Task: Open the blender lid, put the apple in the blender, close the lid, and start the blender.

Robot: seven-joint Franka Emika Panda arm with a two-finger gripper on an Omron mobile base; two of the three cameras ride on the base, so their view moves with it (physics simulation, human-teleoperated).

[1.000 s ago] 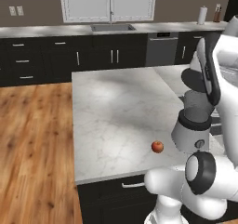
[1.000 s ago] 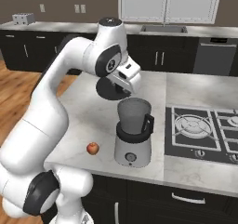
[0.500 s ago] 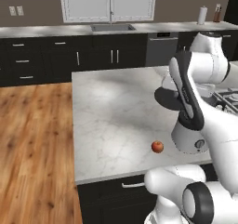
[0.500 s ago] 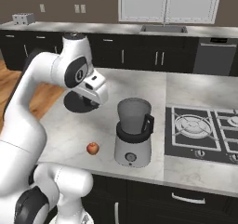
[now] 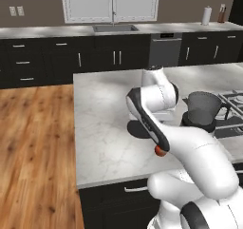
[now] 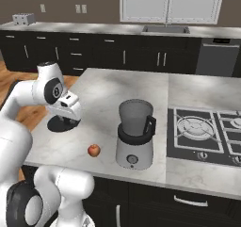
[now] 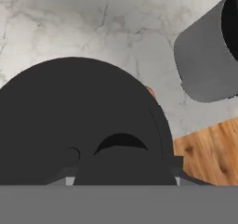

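blender lid [image 6: 60,124] under claw [image 6: 67,117], low over counter [image 6: 103,94] near apple [image 6: 93,150].

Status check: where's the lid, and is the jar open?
Pincer low over counter, blender lid beneath it; grip unclear. Blender jar open. Apple on counter, untouched.

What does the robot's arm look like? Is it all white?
Mostly white. The arm is made of fat, rounded, shiny white tubes, joined by round elbows with dark grey rings and caps. One link has a black stripe along its edge. At the end sits a white boxy gripper. No cables or writing show.
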